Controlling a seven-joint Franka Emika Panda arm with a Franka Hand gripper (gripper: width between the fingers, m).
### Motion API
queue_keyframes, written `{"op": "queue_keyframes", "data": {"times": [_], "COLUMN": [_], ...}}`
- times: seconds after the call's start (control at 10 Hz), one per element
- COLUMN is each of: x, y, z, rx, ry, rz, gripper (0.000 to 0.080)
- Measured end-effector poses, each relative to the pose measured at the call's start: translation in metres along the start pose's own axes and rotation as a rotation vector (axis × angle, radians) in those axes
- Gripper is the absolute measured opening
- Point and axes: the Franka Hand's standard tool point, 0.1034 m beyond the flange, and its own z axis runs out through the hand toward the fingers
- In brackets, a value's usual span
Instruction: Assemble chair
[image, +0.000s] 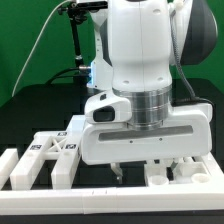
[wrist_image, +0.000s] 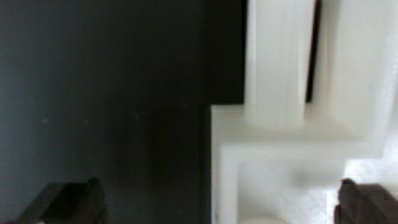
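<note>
Two groups of white parts and one arm, entered across the exterior view from its left to its right.

Item one: tagged chair parts (image: 55, 152). Long white bars bearing black-and-white square tags lay side by side on the black table (image: 40, 110) at the exterior view's left. Their near ends were close to the white rail (image: 100, 193) along the table's front edge. Beyond them was open black surface.

Item two: gripper (image: 143, 170). It hung from the arm (image: 140, 50) at centre, pointing down, low over the table, between the two groups of parts. In the wrist view the gripper (wrist_image: 217, 200) stood wide open, its dark fingertips (wrist_image: 71, 200) at opposite sides of the picture, and it had hold of nothing. Between them lay a stepped chair part (wrist_image: 285, 130) with straight, square edges, filling the side toward one fingertip. Open table filled the gap toward the other. Whether the nearer fingertip touched the part could not be told.

Item three: further chair parts (image: 182, 175). Blocky white pieces lay at the exterior view's right, just beside the rail, their upper edges hidden by the gripper's body.
</note>
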Motion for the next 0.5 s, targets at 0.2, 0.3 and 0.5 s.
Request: {"op": "queue_keyframes", "data": {"times": [0.2,0.3,0.5], "x": [-0.003,-0.008,-0.027], "y": [0.001,0.003,0.004], "z": [-0.008,-0.023,-0.057], "rx": [0.001,0.002,0.009], "ry": [-0.005,-0.009,-0.056], "rz": [-0.008,-0.008,-0.006], "gripper": [0.0649,0.0649,0.0649]}}
